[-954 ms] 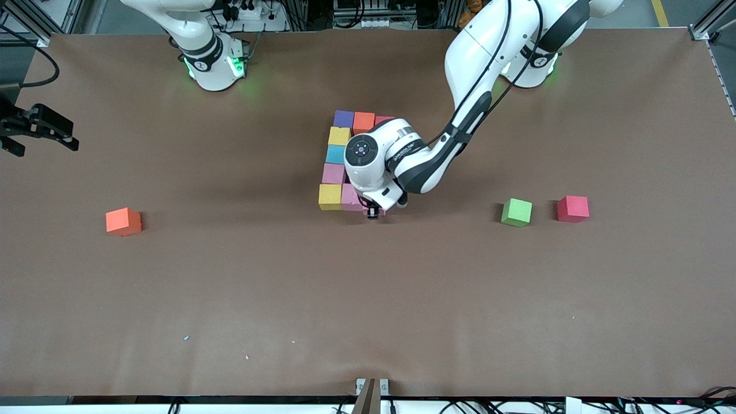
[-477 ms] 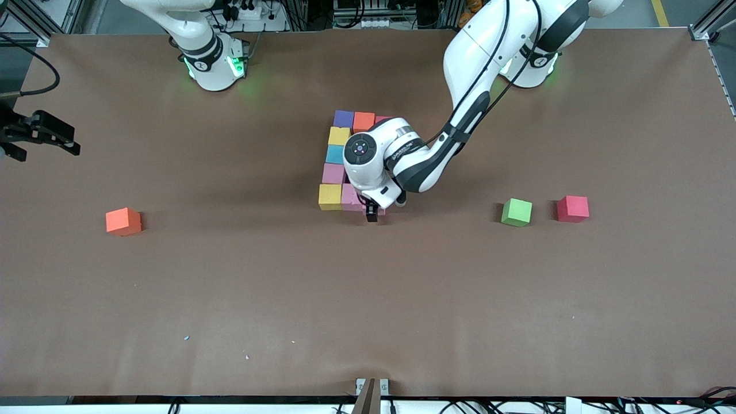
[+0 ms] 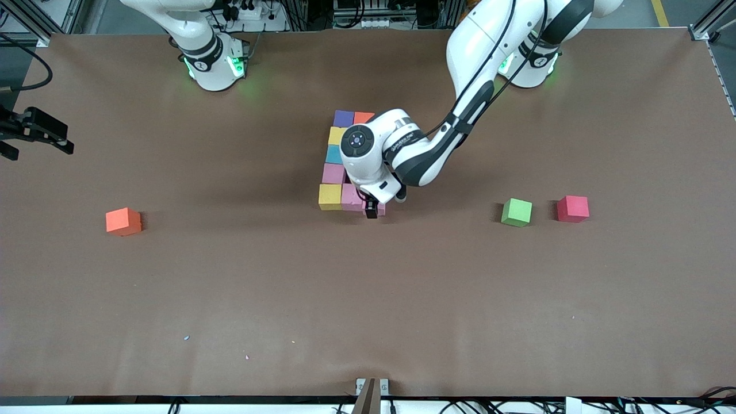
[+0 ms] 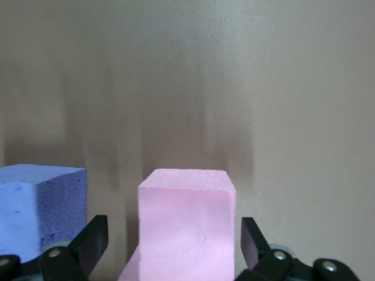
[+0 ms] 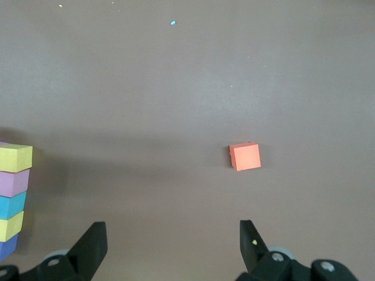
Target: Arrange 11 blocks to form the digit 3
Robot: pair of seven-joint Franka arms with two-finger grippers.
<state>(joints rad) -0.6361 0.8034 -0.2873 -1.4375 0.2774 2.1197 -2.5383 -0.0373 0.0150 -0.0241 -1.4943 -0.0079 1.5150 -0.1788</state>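
The digit's blocks lie mid-table: purple (image 3: 343,118) and orange (image 3: 362,117) farthest from the front camera, then yellow (image 3: 337,135), light blue (image 3: 334,154) and pink (image 3: 332,173) in a column, then yellow (image 3: 330,196) and pink (image 3: 351,197) nearest. My left gripper (image 3: 372,210) is low over a pink block (image 4: 186,228) at that near bar's end. Its fingers (image 4: 94,240) stand open with gaps on both sides of that block. A blue-purple block (image 4: 38,205) lies beside it. My right gripper (image 3: 34,129) hangs open and empty by the right arm's end of the table.
A loose orange block (image 3: 123,221) lies toward the right arm's end; it also shows in the right wrist view (image 5: 245,156). A green cube (image 3: 516,212) and a red block (image 3: 572,208) lie toward the left arm's end. The left arm hides part of the figure.
The left arm's wrist has shifted a little toward the robots' bases and hides more of the farthest bar. Its fingers stay around the pink block. The right gripper drifted slightly.
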